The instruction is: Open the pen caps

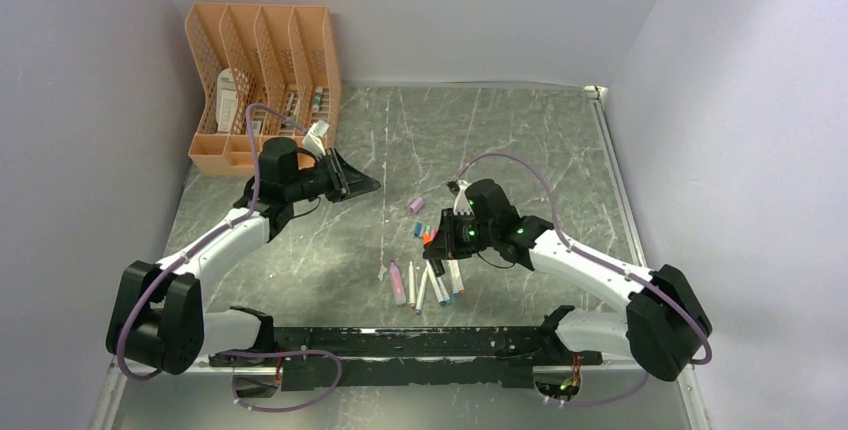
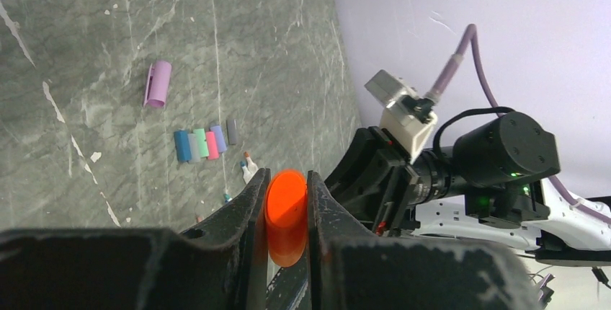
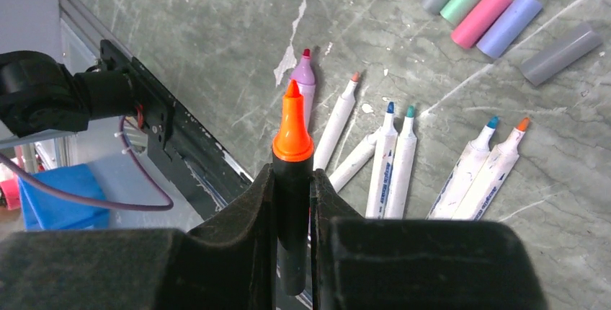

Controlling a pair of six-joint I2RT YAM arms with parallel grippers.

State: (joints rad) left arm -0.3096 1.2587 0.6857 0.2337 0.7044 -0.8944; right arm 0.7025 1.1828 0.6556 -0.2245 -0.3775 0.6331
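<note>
A peach file rack (image 1: 262,80) stands at the far left of the grey tabletop (image 1: 520,140). Just right of it the left gripper (image 1: 358,186) hangs above the surface, its jaws clamped on the orange cap (image 2: 286,216), which is off its pen and points out between them. Further right, the pale purple cap (image 2: 158,83) lies alone on the tabletop. Near it, toward the arms, a row of caps (image 2: 205,143) lies side by side and touching: blue, grey, teal, pink and lilac, with a darker grey one just apart. Nearer still, uncapped white pens (image 3: 389,158) lie fanned out with their coloured tips bare. Over them the right gripper (image 3: 293,184) has its jaws pressed onto the dark barrel of an orange marker (image 3: 292,130), whose tip is uncovered.
</note>
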